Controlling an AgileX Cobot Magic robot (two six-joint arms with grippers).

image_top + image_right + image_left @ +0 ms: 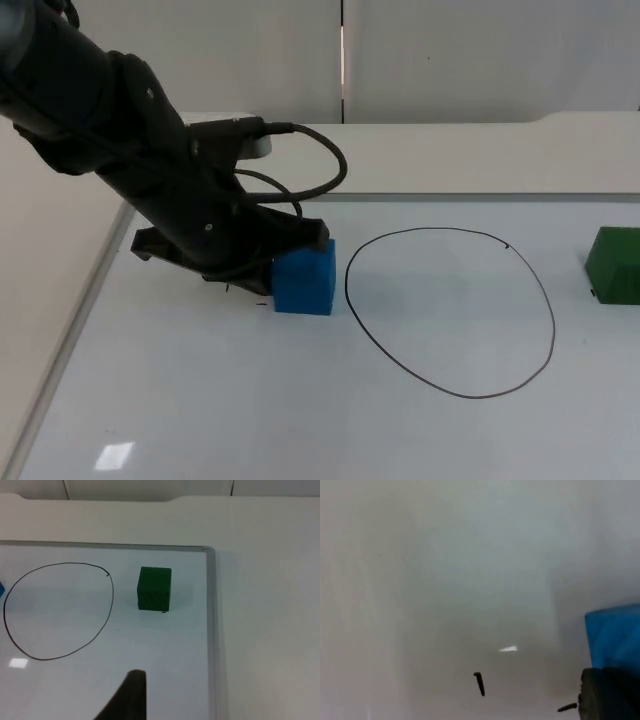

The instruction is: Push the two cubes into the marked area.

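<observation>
Right now my left gripper (262,262) presses low against the blue cube's (305,277) outer side; I cannot tell how its jaws stand. That cube sits just outside the marked area (450,310), which holds nothing yet. An off-centre push could spin it past the line. The green cube (154,588) rests beyond the circle's far side, my right gripper (131,700) waiting well apart.

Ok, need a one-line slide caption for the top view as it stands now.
Left gripper against the blue cube just outside the drawn circle; green cube waits beyond its far side.
</observation>
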